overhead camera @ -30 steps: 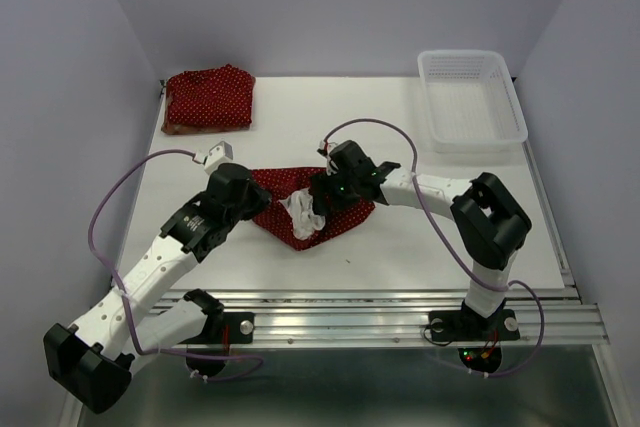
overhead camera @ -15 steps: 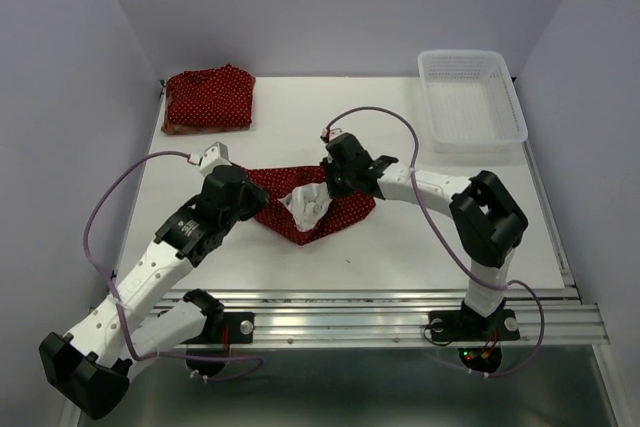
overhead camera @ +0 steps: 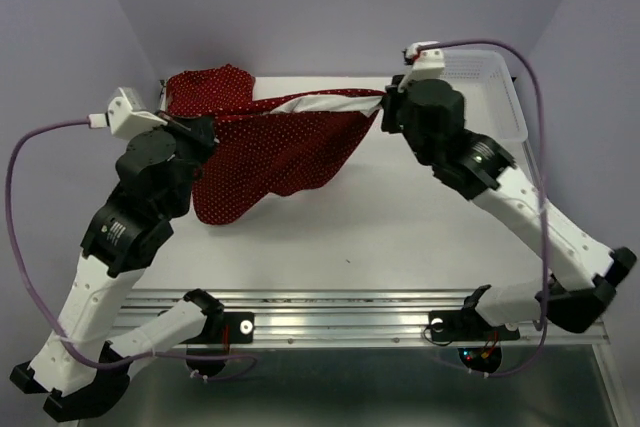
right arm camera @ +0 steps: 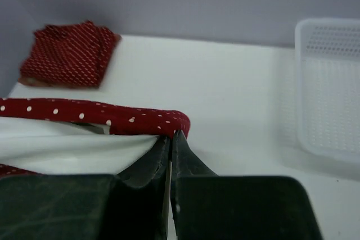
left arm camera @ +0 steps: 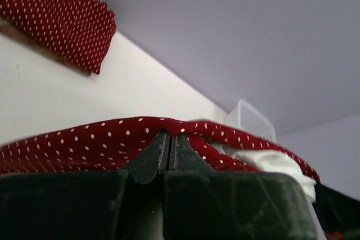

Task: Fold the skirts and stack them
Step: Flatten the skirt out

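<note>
Red dotted skirt [overhead camera: 280,152]: held up in the air, its top edge pulled taut from the left gripper [left arm camera: 170,136] to the right gripper [right arm camera: 171,135]. The rest hangs in a loose curve below them. Its lowest fold is under the left gripper, and whether that fold touches the table [overhead camera: 400,222] cannot be told.
white lining [overhead camera: 330,103]: shows along the taut top edge, on the half nearer the right gripper.
left gripper: fingers pressed together, pinching the skirt's edge at one corner. Red dotted cloth drapes over the fingertips.
right gripper: fingers pressed together on the opposite corner, nipping the red edge with the white lining just beneath it.
folded dotted skirt [right arm camera: 70,54]: lies flat on the table beyond the left gripper, apart from the held one. From above it is partly hidden behind the held one.
white mesh basket [right arm camera: 332,91]: on the table beyond the right gripper, off to its right.
table: white, below both grippers.
</note>
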You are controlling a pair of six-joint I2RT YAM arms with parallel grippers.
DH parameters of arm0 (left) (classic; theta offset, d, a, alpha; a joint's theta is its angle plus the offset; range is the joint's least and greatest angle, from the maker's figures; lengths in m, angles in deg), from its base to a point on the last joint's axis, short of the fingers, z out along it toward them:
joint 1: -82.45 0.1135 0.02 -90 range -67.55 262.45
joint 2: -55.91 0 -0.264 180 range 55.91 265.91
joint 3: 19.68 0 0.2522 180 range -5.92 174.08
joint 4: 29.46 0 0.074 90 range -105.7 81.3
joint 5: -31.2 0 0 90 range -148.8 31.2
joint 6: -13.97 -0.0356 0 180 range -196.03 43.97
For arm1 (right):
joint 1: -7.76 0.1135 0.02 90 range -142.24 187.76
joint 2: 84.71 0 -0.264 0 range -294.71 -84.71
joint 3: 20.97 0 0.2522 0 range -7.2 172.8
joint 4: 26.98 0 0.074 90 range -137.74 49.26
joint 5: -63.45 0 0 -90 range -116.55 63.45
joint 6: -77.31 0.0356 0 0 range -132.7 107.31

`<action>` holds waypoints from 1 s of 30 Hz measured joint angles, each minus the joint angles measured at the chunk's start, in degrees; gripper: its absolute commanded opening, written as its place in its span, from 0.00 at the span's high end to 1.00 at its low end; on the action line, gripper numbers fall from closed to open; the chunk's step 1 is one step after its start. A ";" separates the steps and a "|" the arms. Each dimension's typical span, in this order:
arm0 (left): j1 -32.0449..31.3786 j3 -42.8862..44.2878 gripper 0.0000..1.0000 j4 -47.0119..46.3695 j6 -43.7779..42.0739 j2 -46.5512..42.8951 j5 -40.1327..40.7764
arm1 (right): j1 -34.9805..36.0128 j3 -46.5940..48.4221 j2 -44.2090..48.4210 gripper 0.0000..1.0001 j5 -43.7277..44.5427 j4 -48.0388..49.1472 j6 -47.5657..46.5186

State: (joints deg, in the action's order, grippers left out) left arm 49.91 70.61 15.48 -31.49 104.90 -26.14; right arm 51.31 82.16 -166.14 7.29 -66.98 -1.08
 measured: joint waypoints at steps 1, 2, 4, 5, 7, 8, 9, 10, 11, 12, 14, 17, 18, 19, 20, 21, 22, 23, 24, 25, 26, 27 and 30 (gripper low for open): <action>-0.02 1.99 1.00 -0.09 -0.79 0.02 1.25 | 0.09 0.70 2.84 0.99 -0.55 0.11 -0.35; -0.02 4.17 1.00 -0.63 -1.60 0.00 2.19 | 0.46 1.07 6.58 0.99 -1.55 0.09 -0.74; -0.17 5.64 1.00 -2.03 -2.60 -0.50 2.51 | 0.90 1.09 11.98 0.99 -3.63 0.11 -1.22; -0.42 5.60 1.00 -2.89 -3.28 -1.16 2.14 | 1.22 1.03 15.50 0.99 -6.14 -0.26 -1.55; -0.70 4.87 1.00 -3.89 -4.02 -1.60 0.96 | 1.44 1.38 17.79 0.99 -9.49 -1.86 -1.79; -0.76 4.59 1.00 -4.07 -4.24 -1.60 0.66 | 1.44 2.32 18.32 0.99 -11.15 -3.32 -1.95; -0.76 4.00 1.00 -4.46 -4.68 -1.42 0.09 | 1.44 3.34 17.79 0.99 -12.90 -4.74 -2.29; -0.74 3.61 1.00 -4.79 -5.18 -1.25 -0.52 | 1.38 3.98 17.27 0.99 -13.53 -5.66 -2.49; -0.72 3.30 1.00 -5.11 -5.86 -0.59 -1.07 | 1.22 5.31 15.10 0.98 -14.53 -7.67 -2.86; -0.57 3.21 1.00 -5.29 -6.29 0.04 -1.53 | 1.03 6.56 12.79 0.96 -15.04 -9.88 -3.10; -0.20 3.15 1.00 -5.95 -7.63 2.86 -3.69 | 0.79 9.29 7.52 0.96 -15.17 -13.97 -3.32; 0.17 0.42 1.00 -9.90 -8.98 6.75 -9.49 | 0.66 12.68 -2.10 0.97 -16.00 -18.27 -3.74; 0.17 -1.14 1.00 -11.17 -9.38 7.72 -11.89 | 0.52 13.35 -4.46 0.98 -16.68 -19.23 -3.98; 0.17 -2.38 1.00 -12.04 -9.68 9.27 -14.29 | 0.39 13.97 -7.17 0.99 -18.01 -20.33 -4.02; 0.17 -3.43 1.00 -12.37 -9.99 11.10 -16.46 | 0.39 14.32 -8.87 0.99 -18.32 -21.18 -3.98; 0.15 -4.20 1.00 -12.41 -10.12 13.00 -18.01 | 0.37 14.34 -10.12 0.99 -18.10 -21.75 -3.89; 0.15 -5.01 1.00 -12.20 -10.27 14.91 -19.30 | 0.09 14.29 -10.99 0.99 -17.18 -22.60 -3.58; 0.13 -6.05 1.00 -12.20 -10.45 16.31 -19.93 | -0.09 14.14 -11.21 0.99 -16.65 -22.99 -3.19; 0.11 -7.52 1.00 -11.89 -10.45 16.74 -19.82 | -0.87 13.35 -10.82 0.99 -15.93 -23.08 -2.58; 0.11 -8.68 1.00 -11.26 -10.43 16.72 -19.45 | -2.08 12.37 -10.01 0.99 -15.72 -23.04 -2.19; 0.13 -9.73 1.00 -10.69 -10.40 16.31 -18.80 | -4.92 9.92 -7.72 0.99 -15.45 -22.40 -1.29; 0.24 -10.97 1.00 -9.92 -10.38 15.43 -17.92 | -6.64 8.59 -6.47 0.99 -15.26 -22.18 -0.76; 1.53 -12.44 1.00 -8.48 -9.90 11.76 -16.20 | -15.91 2.29 1.27 0.99 -13.44 -21.77 2.12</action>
State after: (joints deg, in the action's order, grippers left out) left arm 51.44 58.17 7.00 -41.40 116.66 -42.33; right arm 35.40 84.45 -164.87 -6.15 -88.75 1.04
